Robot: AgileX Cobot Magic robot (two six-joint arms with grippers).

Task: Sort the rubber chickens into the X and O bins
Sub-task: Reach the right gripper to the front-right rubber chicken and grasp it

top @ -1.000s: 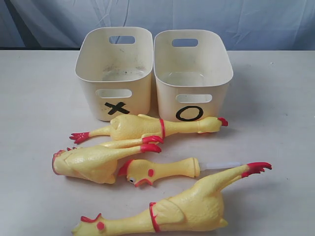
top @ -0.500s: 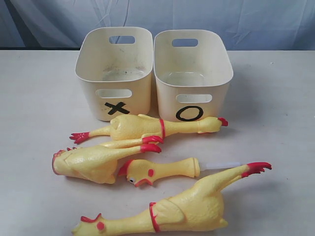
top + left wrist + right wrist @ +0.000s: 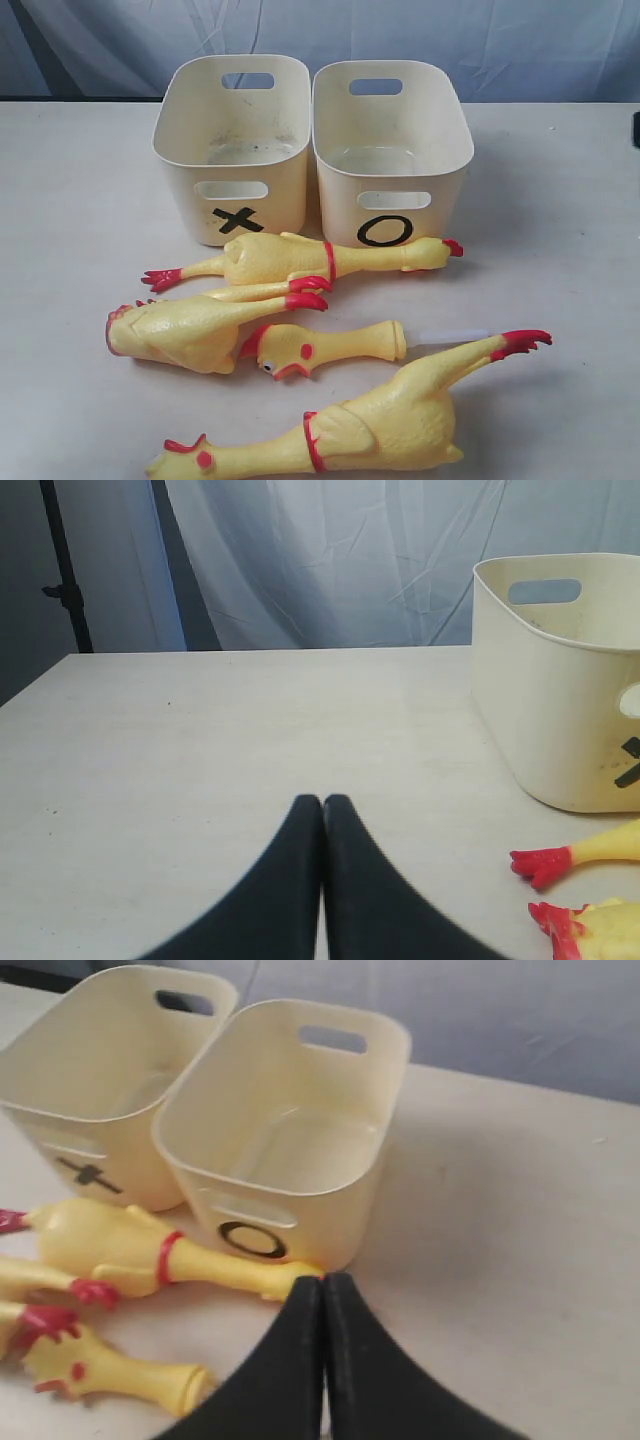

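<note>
Left gripper [image 3: 322, 802]: black fingers pressed flat together, nothing between them, over bare worktop [image 3: 200, 740]. The back chicken [image 3: 600, 845] and the X bin [image 3: 540, 710] sit beyond the tips, clearly apart.
Right gripper [image 3: 322, 1280]: clamped tight too, holding nothing. Its tips overlap the back chicken's head end, just before the O bin [image 3: 300, 1175]; whether they touch, can't tell.
Front chicken [image 3: 380, 420]: nearest the exterior camera, head left, red feet up to the right, underside cut off by the frame edge.
Short head-and-neck piece [image 3: 320, 348]: just behind; its white tube [image 3: 450, 335] points right, faint against the worktop.
Left-hand chicken [image 3: 180, 330]: right up against the short piece, legs stretching right.
Back chicken: lies along the foot of both bins, head under the O.
Bins: side by side, X left, O right.
Hard to read: a dark sliver [image 3: 636, 130] at the exterior view's right edge, too little to identify.
</note>
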